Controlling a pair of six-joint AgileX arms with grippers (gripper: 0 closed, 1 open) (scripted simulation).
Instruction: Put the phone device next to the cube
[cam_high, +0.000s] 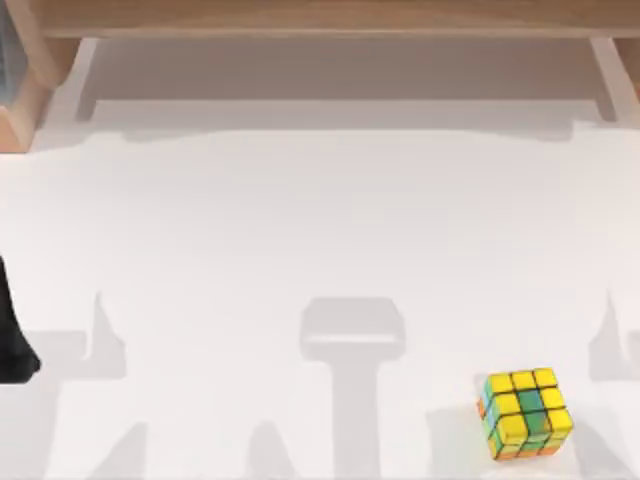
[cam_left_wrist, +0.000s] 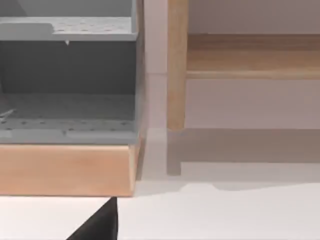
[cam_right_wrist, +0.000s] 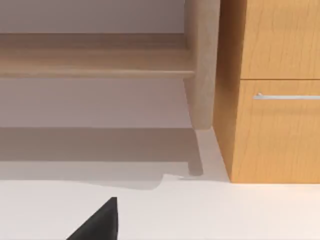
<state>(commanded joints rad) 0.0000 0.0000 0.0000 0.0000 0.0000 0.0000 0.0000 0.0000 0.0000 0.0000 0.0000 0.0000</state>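
The cube sits on the white table near the front edge, at the right. Its top is mostly yellow tiles with some green and orange, divided by black grid lines. The phone device is out of view. A black part of my left arm shows at the table's left edge, far from the cube. In the left wrist view a black wedge of my left gripper hangs over bare table. A black wedge of my right gripper likewise hangs over bare table in the right wrist view.
A wooden shelf frame runs along the back of the table. A grey perforated drawer unit on a wooden base stands at the back left. A wooden cabinet with a metal handle stands at the back right.
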